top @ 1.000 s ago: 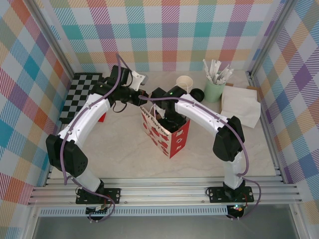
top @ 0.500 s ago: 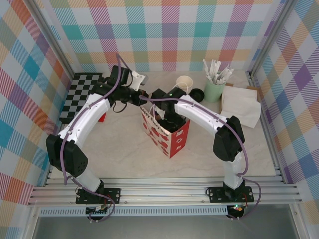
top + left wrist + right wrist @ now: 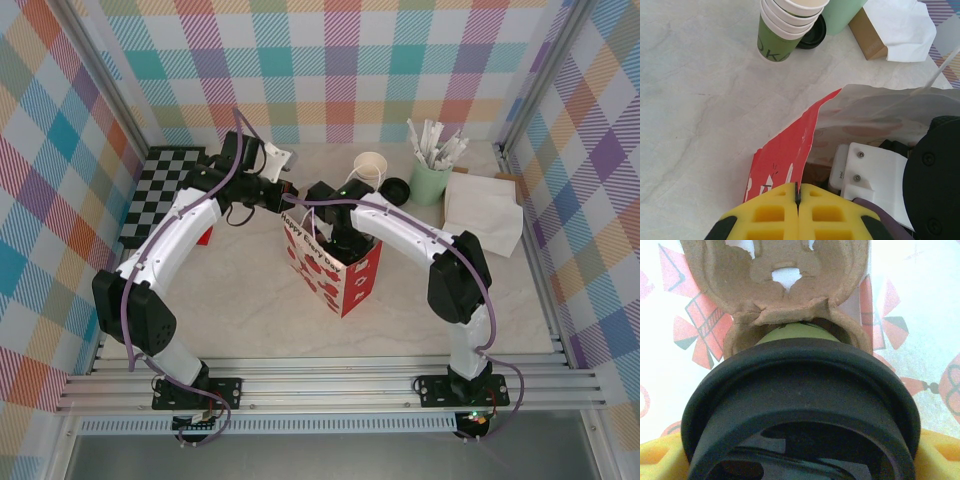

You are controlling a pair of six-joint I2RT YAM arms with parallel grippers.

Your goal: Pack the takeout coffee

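The takeout coffee (image 3: 800, 385) has a black lid, with a strip of its green side (image 3: 799, 332) showing beyond it. My right gripper (image 3: 800, 462) is shut on it, with yellow fingers (image 3: 655, 457) at both sides. The cup sits low inside the red and white paper bag (image 3: 335, 272), at a pocket of the brown cardboard carrier (image 3: 775, 285). From above, the right gripper (image 3: 340, 238) reaches down into the bag's mouth. My left gripper (image 3: 798, 192) is shut on the bag's red rim (image 3: 790, 150) and holds it open at the back left (image 3: 287, 198).
Behind the bag stand a stack of lidless green cups (image 3: 370, 165), a loose black lid (image 3: 396, 187) and a mint tumbler of white sticks (image 3: 430, 180). A white napkin bundle (image 3: 485, 212) lies at the right. A checkered board (image 3: 160, 190) lies at the left.
The right wrist has shifted very slightly at the bag's mouth. The left arm and the bag have stayed put.
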